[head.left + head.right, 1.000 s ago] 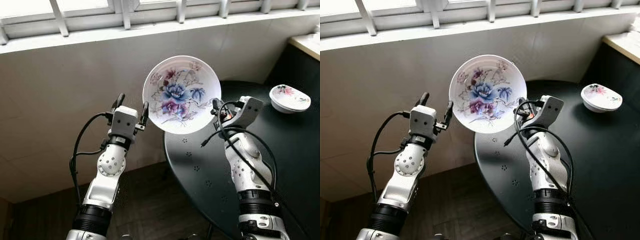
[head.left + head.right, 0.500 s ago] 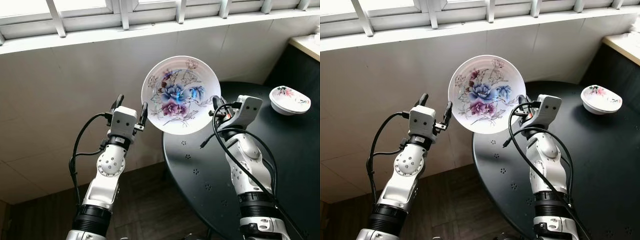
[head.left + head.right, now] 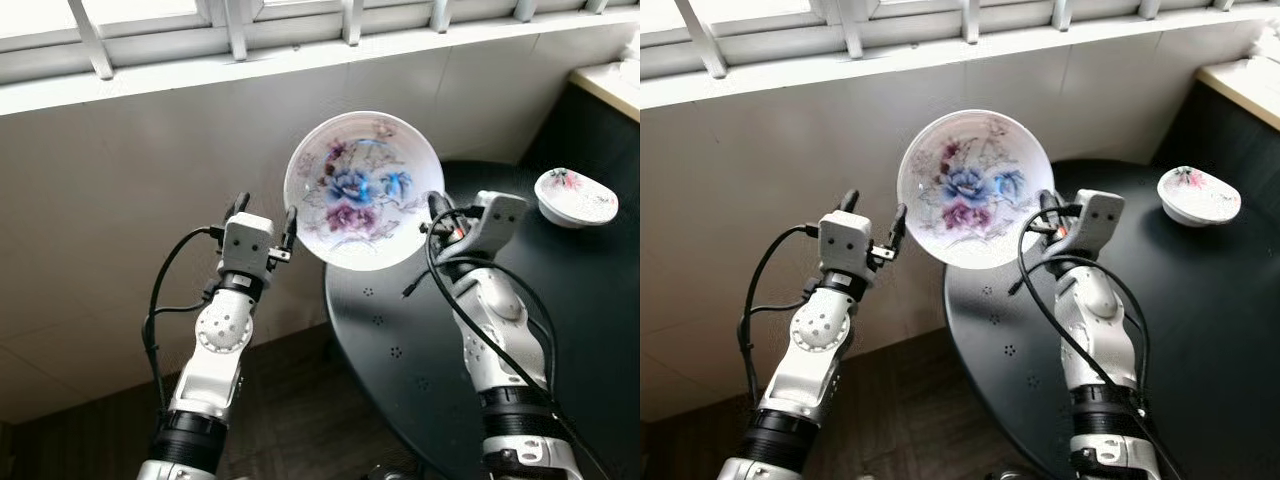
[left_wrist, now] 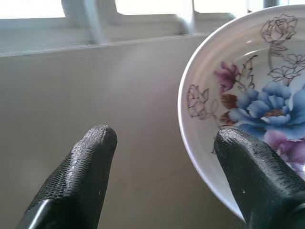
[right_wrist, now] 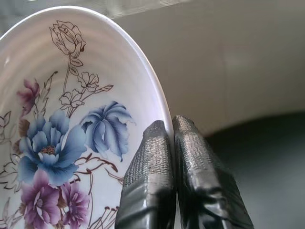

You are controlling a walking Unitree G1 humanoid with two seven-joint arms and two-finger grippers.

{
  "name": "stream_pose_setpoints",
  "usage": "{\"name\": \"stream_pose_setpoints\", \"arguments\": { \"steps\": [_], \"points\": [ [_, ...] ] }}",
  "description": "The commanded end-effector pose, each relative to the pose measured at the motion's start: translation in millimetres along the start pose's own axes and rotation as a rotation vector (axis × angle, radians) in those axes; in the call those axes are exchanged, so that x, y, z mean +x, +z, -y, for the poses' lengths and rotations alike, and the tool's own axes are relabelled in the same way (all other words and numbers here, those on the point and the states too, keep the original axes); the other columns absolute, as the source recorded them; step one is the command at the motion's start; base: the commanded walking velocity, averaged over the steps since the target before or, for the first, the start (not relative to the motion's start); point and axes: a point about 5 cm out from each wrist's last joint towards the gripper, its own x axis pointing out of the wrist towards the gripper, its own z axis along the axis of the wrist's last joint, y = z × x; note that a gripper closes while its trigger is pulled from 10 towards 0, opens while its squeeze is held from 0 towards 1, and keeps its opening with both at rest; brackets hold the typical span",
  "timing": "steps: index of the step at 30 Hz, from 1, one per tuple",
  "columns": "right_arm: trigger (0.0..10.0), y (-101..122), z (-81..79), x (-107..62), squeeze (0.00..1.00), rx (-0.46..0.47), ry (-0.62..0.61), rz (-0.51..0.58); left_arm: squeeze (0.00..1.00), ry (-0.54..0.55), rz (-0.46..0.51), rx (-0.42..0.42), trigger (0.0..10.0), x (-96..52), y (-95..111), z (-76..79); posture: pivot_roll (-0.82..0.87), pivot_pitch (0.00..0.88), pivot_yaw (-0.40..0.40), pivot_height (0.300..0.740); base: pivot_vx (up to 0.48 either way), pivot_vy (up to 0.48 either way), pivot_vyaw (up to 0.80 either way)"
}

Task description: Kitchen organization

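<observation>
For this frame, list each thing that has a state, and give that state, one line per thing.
Floral plate: held up on edge in the air, painted face toward the camera, pinched at its rim.
Right tool: shut on the plate's rim.
Left tool: open, one finger beside the plate's other edge, not gripping.
Small floral bowl: sitting on the dark round table, untouched.

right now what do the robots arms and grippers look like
Two silver arms with rounded, perforated joint housings and black ribbed collars lower down. Loose black cables loop along each. The left gripper and right gripper each have a boxy silver head and two long, textured black fingers.
</observation>
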Motion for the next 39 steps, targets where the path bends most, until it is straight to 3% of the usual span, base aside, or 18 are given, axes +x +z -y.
{"name": "stream_pose_setpoints", "arguments": {
  "steps": [1,4,29,34,37,39],
  "points": [
    [0.0,7,-11.4,3.6,0.0,0.003,0.037,0.043,0.0,0.011,-0.003,0.004,10.0,-0.9,0,-5.3,-0.12,0.0,-0.038,0.74,0.0,0.48,0.8],
    [0.0,6,-11.5,3.5,0.0,0.001,0.039,0.043,0.0,0.014,0.006,0.004,10.0,-1.2,1,-5.0,-0.12,0.0,-0.04,0.74,0.0,0.48,0.8],
    [0.0,5,-20.2,1.5,0.0,-0.065,0.098,0.054,0.0,0.021,0.01,0.064,10.0,-5.0,2,-8.8,-0.11,0.0,-0.04,0.74,0.0,0.0,0.8],
    [0.0,5,-22.2,0.8,0.0,-0.08,0.111,0.057,0.0,0.018,0.002,0.1,10.0,-10.1,3,-14.4,-0.11,0.0,-0.04,0.74,0.0,0.0,0.8],
    [0.0,3,-27.1,0.6,0.0,-0.107,0.137,0.047,0.0,0.027,-0.057,0.133,10.0,-26.9,-7,-23.1,-0.09,0.0,-0.039,0.74,0.0,0.0,0.8],
    [0.0,1,-28.7,0.7,0.0,-0.119,0.147,0.042,0.0,0.037,-0.067,0.138,10.0,-29.6,-9,-24.3,-0.09,0.0,-0.041,0.74,0.0,0.0,0.8]
  ]
}}
